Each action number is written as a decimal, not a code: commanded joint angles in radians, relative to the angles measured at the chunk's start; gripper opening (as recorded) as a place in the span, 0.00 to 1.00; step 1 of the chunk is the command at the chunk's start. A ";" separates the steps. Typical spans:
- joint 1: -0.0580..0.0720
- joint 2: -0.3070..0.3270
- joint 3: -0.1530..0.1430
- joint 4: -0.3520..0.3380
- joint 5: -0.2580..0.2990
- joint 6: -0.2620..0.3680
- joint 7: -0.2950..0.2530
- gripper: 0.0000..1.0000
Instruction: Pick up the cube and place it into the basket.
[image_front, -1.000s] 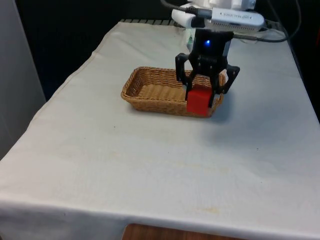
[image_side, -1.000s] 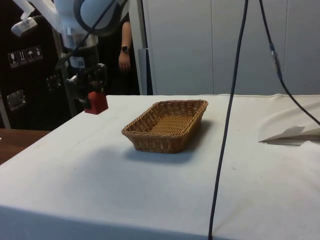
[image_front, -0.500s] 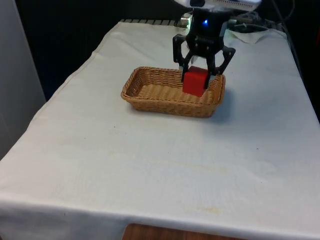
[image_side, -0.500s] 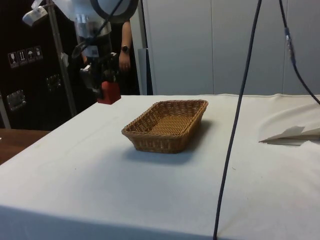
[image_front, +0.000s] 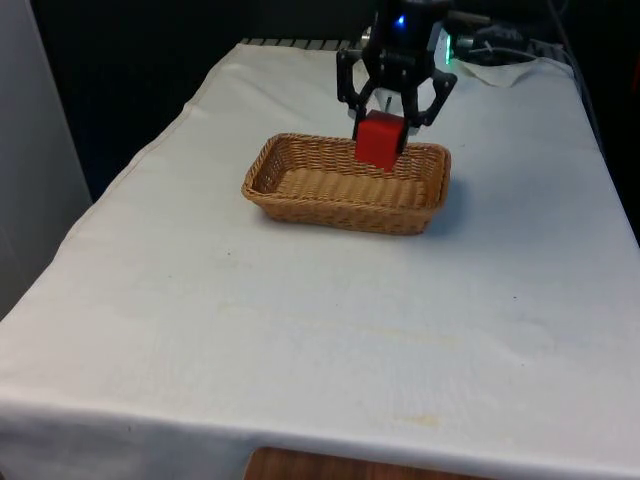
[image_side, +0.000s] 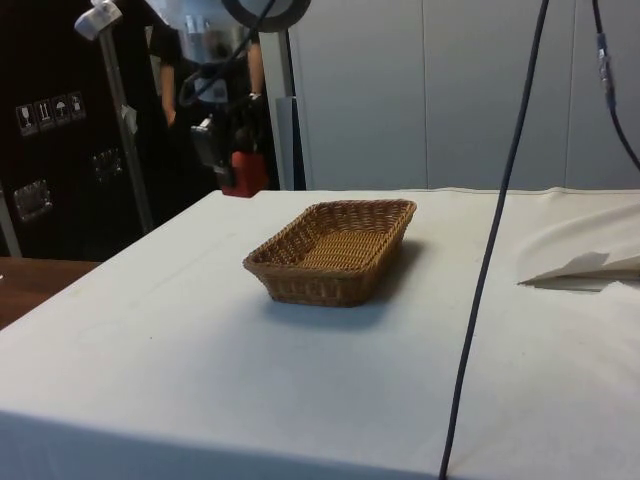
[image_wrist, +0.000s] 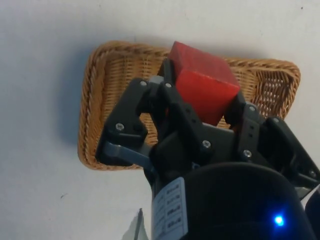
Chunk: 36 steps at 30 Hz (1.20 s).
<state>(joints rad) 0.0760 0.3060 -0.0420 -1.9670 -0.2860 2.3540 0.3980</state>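
A red cube (image_front: 379, 140) hangs in the air, with my black gripper (image_front: 388, 118) shut on it. In the front view the cube sits above the near rim of the wicker basket (image_front: 330, 190), towards the front view's right end. From the side the cube (image_side: 246, 173) and the gripper (image_side: 232, 160) are well above the cloth, on the side of the basket (image_side: 330, 252) away from the robot's base. Through the wrist camera the cube (image_wrist: 202, 87) is held between the fingers (image_wrist: 167, 75), with the basket (image_wrist: 112, 100) far below it. Nothing lies inside the basket.
White cloth (image_front: 300, 320) covers the table. A fold of it rises past the basket in the side view. A black cable (image_side: 495, 230) hangs down through that view. A person (image_side: 175, 80) stands behind the arm.
The gripper has risen and moved towards the robot's end of the table with the cube in it, from in front of the basket's right end to above its near rim.
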 joint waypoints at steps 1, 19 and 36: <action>-0.002 -0.019 -0.004 -0.028 -0.009 0.023 -0.002 0.03; -0.023 -0.154 -0.022 -0.219 -0.025 0.083 -0.032 0.03; -0.040 -0.191 -0.076 -0.353 -0.012 0.184 -0.115 0.03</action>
<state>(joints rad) 0.0400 0.1140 -0.1180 -2.3110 -0.3040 2.5190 0.2930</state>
